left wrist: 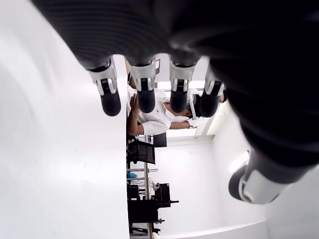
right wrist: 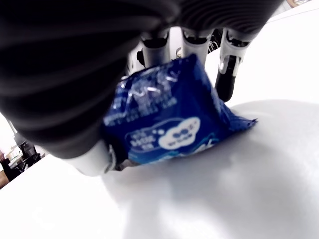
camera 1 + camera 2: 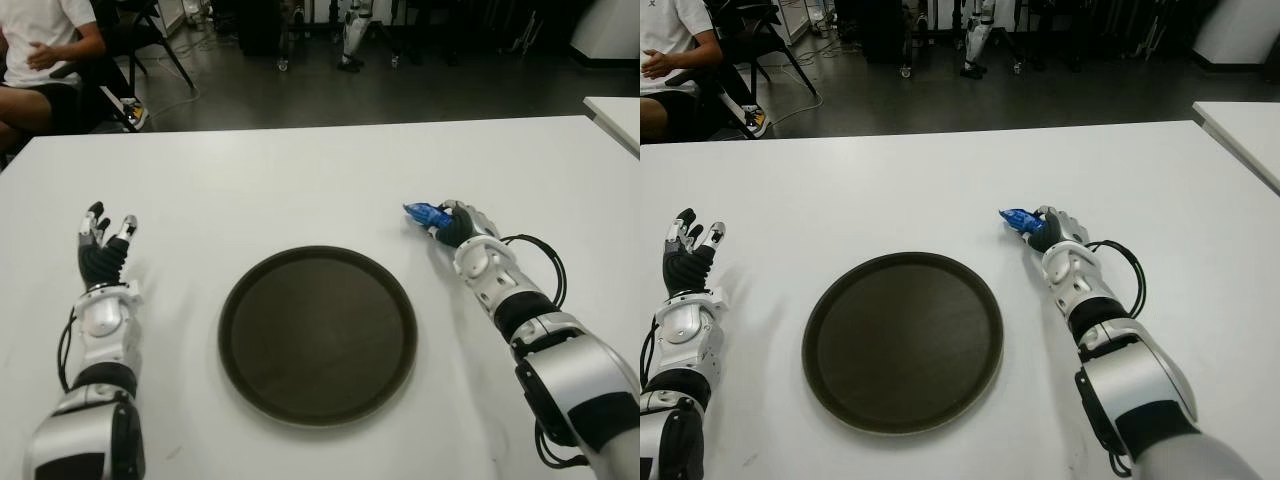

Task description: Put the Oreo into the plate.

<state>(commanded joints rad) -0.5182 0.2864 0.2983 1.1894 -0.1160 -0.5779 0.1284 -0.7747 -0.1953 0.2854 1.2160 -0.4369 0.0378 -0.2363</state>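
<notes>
A small blue Oreo packet [image 3: 424, 214] [image 2: 169, 117] lies on the white table, to the right of and just beyond the round dark plate [image 3: 317, 335]. My right hand [image 3: 450, 222] is curled around the packet, thumb on one side and fingers [image 2: 228, 69] over the other, with the packet low on the tabletop. My left hand [image 3: 104, 243] shows on the left side of the table, left of the plate, its fingers [image 1: 110, 95] spread and holding nothing.
The white table [image 3: 300, 180] stretches beyond the plate. A person sits at the far left behind the table [image 3: 45, 55]. Another white table edge [image 3: 615, 115] shows at the far right. Chairs and equipment stand on the dark floor behind.
</notes>
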